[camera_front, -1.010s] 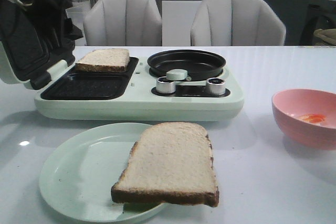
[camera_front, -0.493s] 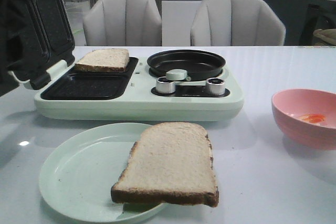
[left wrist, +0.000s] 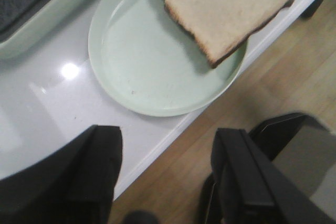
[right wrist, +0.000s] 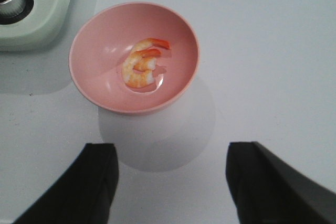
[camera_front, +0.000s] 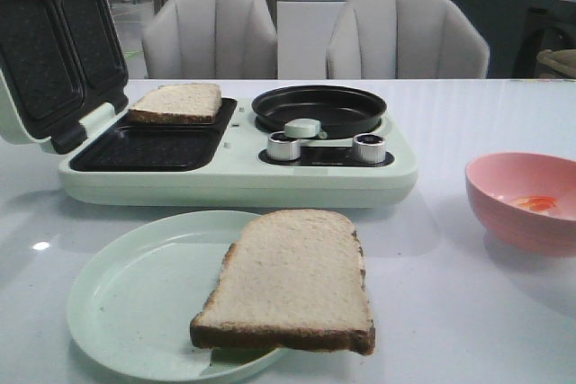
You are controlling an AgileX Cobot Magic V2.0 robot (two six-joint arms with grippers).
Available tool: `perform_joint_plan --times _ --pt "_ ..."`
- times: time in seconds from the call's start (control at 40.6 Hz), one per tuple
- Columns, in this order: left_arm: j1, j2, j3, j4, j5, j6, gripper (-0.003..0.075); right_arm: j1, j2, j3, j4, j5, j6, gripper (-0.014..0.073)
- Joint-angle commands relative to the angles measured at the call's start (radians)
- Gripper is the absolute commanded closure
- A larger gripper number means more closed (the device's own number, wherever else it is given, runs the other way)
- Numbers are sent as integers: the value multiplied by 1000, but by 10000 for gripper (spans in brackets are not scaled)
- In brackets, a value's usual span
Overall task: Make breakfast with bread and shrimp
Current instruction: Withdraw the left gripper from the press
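One slice of bread [camera_front: 177,102] lies on the far cell of the sandwich maker's lower plate [camera_front: 148,150], whose lid [camera_front: 54,47] stands open. A second bread slice [camera_front: 292,281] [left wrist: 223,9] rests on the pale green plate [camera_front: 135,299] [left wrist: 142,72], overhanging its rim. Shrimp [right wrist: 143,68] [camera_front: 533,203] lie curled in the pink bowl [right wrist: 134,56] [camera_front: 526,200]. My left gripper [left wrist: 168,140] is open and empty above the table's front edge, near the plate. Above the table on the near side of the bowl, my right gripper [right wrist: 170,153] hangs open and empty. Neither gripper shows in the front view.
The breakfast machine [camera_front: 238,164] carries a black round pan [camera_front: 319,107] and two knobs [camera_front: 328,146]. Two grey chairs [camera_front: 315,38] stand behind the table. The table edge [left wrist: 173,132] drops to a wooden floor. A dark object [left wrist: 294,145] sits beside it.
The left arm, which was dark against the machine's lid at the far left, has withdrawn out of the front view. The lid now stands open on its own. The bread and bowl have not moved.
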Motion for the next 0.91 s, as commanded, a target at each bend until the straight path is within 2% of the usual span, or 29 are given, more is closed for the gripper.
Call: perform_joint_plan --times 0.0,0.197,0.394,0.763,0.887 --pt "-5 -115 -35 -43 -80 4 284 -3 0 -29 0 -72 -2 48" --pt "-5 -309 -19 -80 -86 2 284 -3 0 -29 0 -72 -2 48" --pt "-5 -425 18 -80 -92 2 284 -3 0 -29 0 -74 -2 48" --pt "-5 -444 23 -80 -92 2 284 -3 1 -29 9 -109 -2 48" --pt "-5 -444 23 -80 -92 2 284 -3 3 -29 86 -109 -2 48"
